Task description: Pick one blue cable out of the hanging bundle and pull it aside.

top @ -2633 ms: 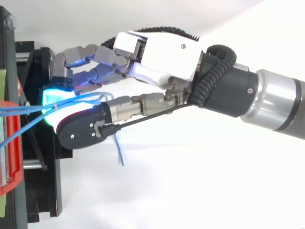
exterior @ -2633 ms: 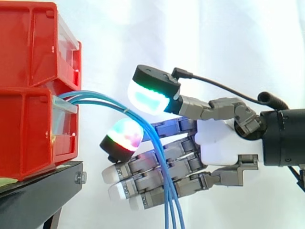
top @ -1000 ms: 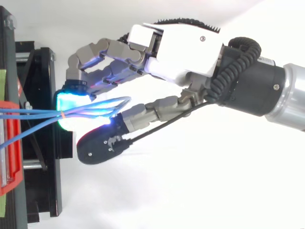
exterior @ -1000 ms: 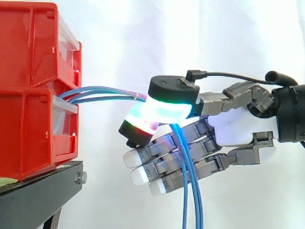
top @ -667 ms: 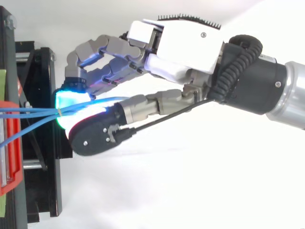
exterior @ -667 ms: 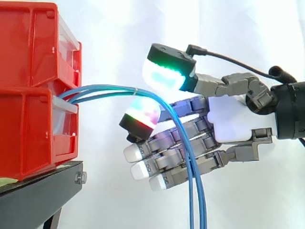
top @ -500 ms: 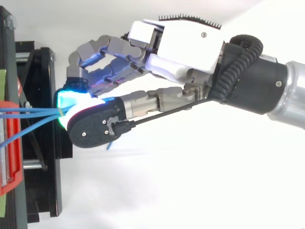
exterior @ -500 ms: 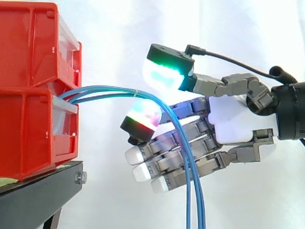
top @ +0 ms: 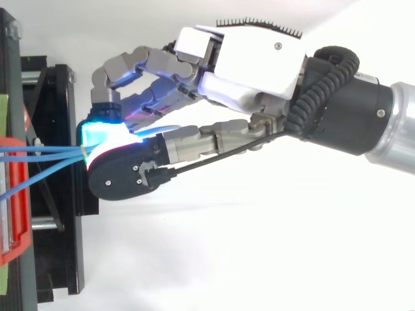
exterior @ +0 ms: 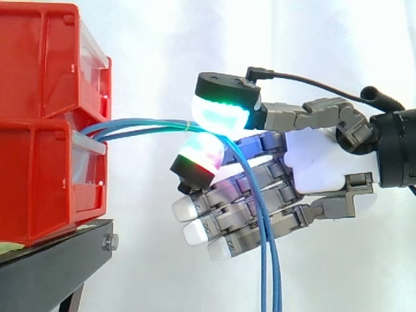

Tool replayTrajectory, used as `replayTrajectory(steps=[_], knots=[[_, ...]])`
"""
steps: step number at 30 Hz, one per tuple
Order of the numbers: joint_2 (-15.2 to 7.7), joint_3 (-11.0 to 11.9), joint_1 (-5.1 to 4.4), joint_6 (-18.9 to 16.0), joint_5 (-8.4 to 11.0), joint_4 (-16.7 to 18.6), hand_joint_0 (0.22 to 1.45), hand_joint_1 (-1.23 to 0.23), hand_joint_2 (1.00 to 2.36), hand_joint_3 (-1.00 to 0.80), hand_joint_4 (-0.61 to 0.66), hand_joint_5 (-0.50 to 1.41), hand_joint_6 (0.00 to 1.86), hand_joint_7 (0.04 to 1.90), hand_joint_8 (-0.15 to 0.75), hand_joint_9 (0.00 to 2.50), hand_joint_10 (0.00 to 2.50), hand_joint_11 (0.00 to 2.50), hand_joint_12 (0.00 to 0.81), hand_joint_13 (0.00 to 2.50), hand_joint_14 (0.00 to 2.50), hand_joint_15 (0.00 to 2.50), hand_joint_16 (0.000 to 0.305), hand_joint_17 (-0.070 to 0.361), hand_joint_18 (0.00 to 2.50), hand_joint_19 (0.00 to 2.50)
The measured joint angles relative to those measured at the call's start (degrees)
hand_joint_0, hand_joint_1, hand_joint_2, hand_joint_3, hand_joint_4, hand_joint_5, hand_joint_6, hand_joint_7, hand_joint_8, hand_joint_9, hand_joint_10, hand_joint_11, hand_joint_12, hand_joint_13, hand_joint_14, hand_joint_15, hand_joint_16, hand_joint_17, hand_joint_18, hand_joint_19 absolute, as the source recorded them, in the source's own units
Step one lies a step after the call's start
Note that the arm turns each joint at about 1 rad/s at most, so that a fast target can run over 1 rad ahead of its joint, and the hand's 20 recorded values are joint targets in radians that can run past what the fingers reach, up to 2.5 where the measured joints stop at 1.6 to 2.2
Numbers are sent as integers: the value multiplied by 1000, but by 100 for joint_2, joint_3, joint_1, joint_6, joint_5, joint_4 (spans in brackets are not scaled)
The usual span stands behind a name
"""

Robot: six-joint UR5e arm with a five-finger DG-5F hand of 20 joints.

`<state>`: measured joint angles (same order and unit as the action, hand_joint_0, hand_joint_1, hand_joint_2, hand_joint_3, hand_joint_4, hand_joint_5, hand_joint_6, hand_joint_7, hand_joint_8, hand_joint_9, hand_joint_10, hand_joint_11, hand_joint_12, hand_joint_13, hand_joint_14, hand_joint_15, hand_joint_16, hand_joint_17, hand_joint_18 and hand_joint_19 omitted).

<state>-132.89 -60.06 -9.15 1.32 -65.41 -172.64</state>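
Pinching blue cables (exterior: 130,125) in hand (exterior: 322,166), side view showing them hanging below

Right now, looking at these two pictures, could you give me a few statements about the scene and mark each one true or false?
1. The blue cables run out from the red bins toward the robot hand. True.
2. In the side view, the robot hand comes in from the left. False: it comes in from the right.
3. Past the robot hand, the blue cables hang downward. True.
4. The red bins sit on a white table. False: they sit on a black stand.
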Motion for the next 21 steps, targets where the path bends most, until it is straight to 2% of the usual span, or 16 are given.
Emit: replayTrajectory(steps=[5,9,11,15,17,20,21], knots=[[0,9,0,0,-5,-5,867,-882,1010,-403,-156,-161,935,1552,233,845,13,408,357,751,14,329,42,94,608,341],[0,26,2,0,-6,-25,860,-908,1000,-500,-196,-158,938,1529,226,860,14,399,352,765,12,329,41,91,643,292],[-1,30,2,0,-7,-38,826,-956,1000,-500,-174,-149,931,1558,214,867,13,404,347,784,12,311,40,90,693,237],[-1,31,3,0,-7,-48,746,-981,1000,-500,-150,-145,934,1459,214,886,13,404,345,794,13,321,40,89,709,226],[-3,33,9,0,-7,-49,648,-979,1000,-500,-86,-136,928,1202,211,896,15,410,346,794,13,331,39,89,702,252],[-2,36,15,0,-7,-50,556,-948,1000,-500,-15,-128,918,1062,224,899,13,414,354,795,14,327,41,93,701,265],[-2,36,16,0,-7,-50,486,-914,1000,-500,35,-125,894,1113,245,909,12,407,382,807,13,327,45,102,719,265]])
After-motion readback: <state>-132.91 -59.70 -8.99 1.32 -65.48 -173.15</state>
